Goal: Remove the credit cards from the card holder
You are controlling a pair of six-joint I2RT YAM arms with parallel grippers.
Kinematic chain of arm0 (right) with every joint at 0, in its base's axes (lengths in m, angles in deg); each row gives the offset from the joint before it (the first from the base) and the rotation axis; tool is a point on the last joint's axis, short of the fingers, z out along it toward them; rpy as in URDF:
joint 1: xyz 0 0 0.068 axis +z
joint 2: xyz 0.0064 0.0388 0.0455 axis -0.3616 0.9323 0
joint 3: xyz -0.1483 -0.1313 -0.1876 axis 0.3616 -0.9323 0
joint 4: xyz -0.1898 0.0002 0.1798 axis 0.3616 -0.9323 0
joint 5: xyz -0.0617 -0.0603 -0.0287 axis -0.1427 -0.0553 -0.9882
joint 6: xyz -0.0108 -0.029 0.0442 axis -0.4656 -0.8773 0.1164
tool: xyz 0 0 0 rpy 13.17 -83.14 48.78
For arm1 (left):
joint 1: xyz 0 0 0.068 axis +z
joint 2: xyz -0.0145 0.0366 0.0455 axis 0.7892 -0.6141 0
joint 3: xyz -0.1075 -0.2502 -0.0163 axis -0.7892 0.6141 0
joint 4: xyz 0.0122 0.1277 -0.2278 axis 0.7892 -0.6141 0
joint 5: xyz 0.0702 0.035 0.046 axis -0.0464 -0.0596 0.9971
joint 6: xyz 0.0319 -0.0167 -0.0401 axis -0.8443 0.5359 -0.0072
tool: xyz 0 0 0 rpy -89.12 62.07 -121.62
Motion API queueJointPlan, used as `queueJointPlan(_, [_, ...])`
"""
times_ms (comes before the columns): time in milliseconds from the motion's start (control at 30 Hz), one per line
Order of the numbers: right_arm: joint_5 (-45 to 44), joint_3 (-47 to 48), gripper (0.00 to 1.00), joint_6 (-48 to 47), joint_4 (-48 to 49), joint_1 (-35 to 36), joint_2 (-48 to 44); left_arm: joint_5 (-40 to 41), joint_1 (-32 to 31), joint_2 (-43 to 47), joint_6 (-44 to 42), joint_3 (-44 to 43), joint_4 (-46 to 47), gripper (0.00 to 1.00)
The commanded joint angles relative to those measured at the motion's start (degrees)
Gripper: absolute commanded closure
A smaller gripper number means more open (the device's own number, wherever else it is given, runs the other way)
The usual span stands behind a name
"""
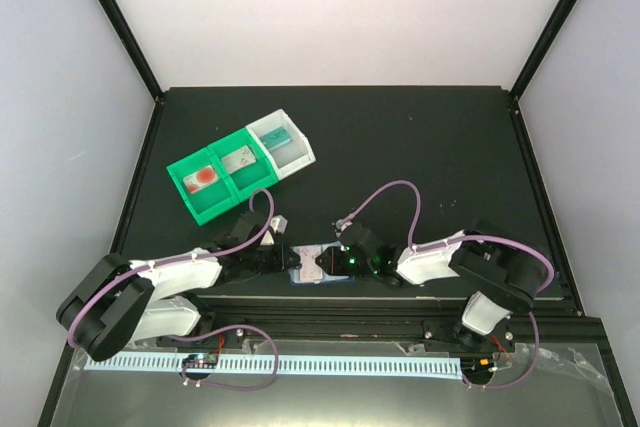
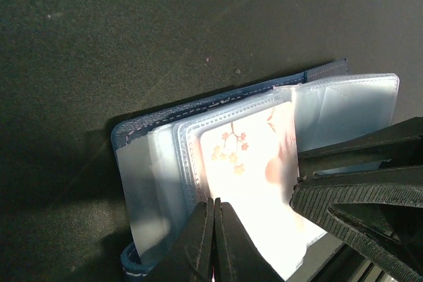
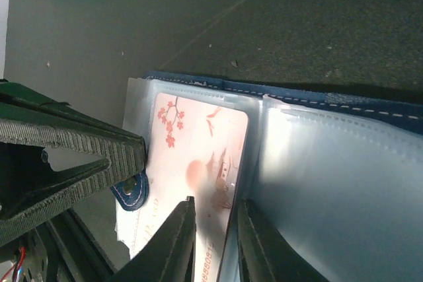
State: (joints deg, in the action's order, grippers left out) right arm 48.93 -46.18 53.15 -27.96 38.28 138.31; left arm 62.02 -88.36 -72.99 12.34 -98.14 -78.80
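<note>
The card holder (image 2: 142, 130), a blue-edged wallet of translucent pale-blue sleeves, lies open near the table's front edge (image 1: 305, 269). A pale pink credit card (image 2: 254, 163) with red blossoms sticks out of a sleeve; it also shows in the right wrist view (image 3: 192, 156). My left gripper (image 2: 215, 212) is shut, its tips pinched together at the sleeve pages' edge beside the card. My right gripper (image 3: 215, 229) is open by a narrow gap, and the card's long edge lies between its fingers (image 3: 178, 239). The holder's small blue tab (image 3: 132, 189) shows by the left finger.
A green compartment tray (image 1: 222, 209) with a white end bin (image 1: 300, 159) stands at the back left; it holds a card with a red patch (image 1: 204, 175) and another (image 1: 240, 159). Both arms meet over the holder at the front edge.
</note>
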Motion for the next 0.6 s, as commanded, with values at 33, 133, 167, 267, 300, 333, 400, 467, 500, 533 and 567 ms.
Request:
queueJointPlan(33, [1.24, -1.36, 0.84, 1.21, 4.75, 0.01, 1.48, 2.24, 0.33, -0.65, -1.34, 0.71, -1.62, 0.99])
queueJointPlan(133, [0.82, -2.52, 0.9, 1.6, 5.69, -0.2, 0.63, 3.4, 0.36, -0.98, -1.69, 0.63, -1.97, 0.98])
queueJointPlan(167, [0.45, -3.28, 0.92, 2.07, 6.34, -0.24, 0.01, 4.53, 0.31, -1.06, -1.99, 0.53, -2.58, 0.98])
queueJointPlan(267, [1.31, -6.08, 0.96, 3.49, 10.29, -0.86, -0.86, 7.09, 0.32, -1.64, -2.6, 0.52, -3.61, 0.98])
queueJointPlan(300, [1.48, -6.65, 0.97, 3.72, 11.08, -1.15, -1.1, 7.08, 0.32, -2.18, -2.58, 0.41, -3.49, 0.99])
queueJointPlan(333, [1.46, -7.13, 0.98, 3.95, 11.49, -1.25, -1.2, 6.83, 0.29, -2.71, -2.52, 0.35, -3.44, 0.98])
queueJointPlan(400, [2.12, -7.51, 0.97, 4.11, 12.66, -1.38, -1.05, 5.89, 0.36, -3.52, -2.12, 0.75, -1.93, 0.98])
queueJointPlan(467, [3.02, -7.46, 0.93, 4.18, 13.87, -1.43, -0.57, 5.53, 0.37, -4.88, -2.07, 1.03, -0.85, 0.98])
queueJointPlan(500, [3.46, -7.32, 0.92, 4.28, 14.25, -1.39, -0.16, 5.52, 0.33, -5.59, -2.12, 0.9, -0.81, 0.98])
queueJointPlan(533, [3.78, -7.19, 0.91, 4.29, 14.51, -1.41, 0.0, 5.56, 0.32, -6.02, -2.2, 0.81, -0.8, 0.99])
queueJointPlan(567, [4.05, -7.17, 0.9, 4.34, 14.84, -1.39, 0.18, 5.43, 0.33, -6.31, -2.2, 0.71, -0.69, 0.98])
